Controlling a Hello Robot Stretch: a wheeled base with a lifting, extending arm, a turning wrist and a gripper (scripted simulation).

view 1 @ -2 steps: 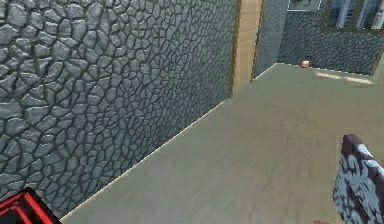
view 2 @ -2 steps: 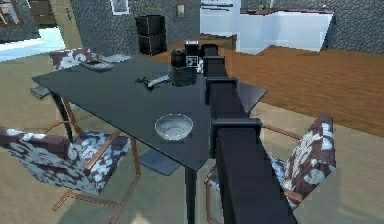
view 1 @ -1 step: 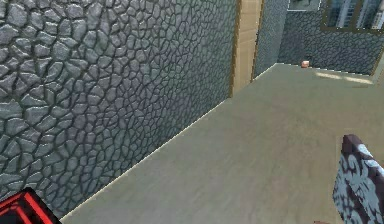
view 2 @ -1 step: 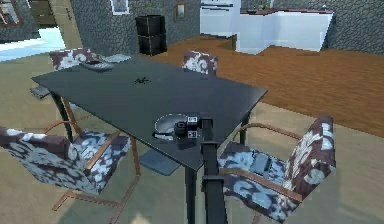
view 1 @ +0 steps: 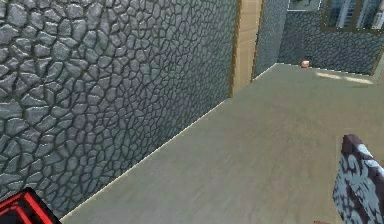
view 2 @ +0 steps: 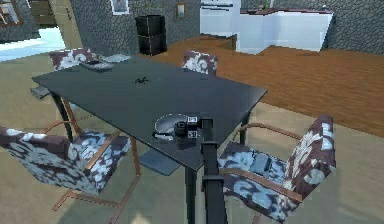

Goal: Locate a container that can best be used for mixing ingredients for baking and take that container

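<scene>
Jaws are sitting at the far end of the arm, above the dark table; I cannot tell whether they are spread, pressed together or holding anything. A round grey bowl is lying on the table right at them, near its edge. Patterned chairs are standing around the table.

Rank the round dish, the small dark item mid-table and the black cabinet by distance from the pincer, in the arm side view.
1. Round dish, at the pincer.
2. Small dark item, mid-table.
3. Black cabinet, at the far wall.
</scene>
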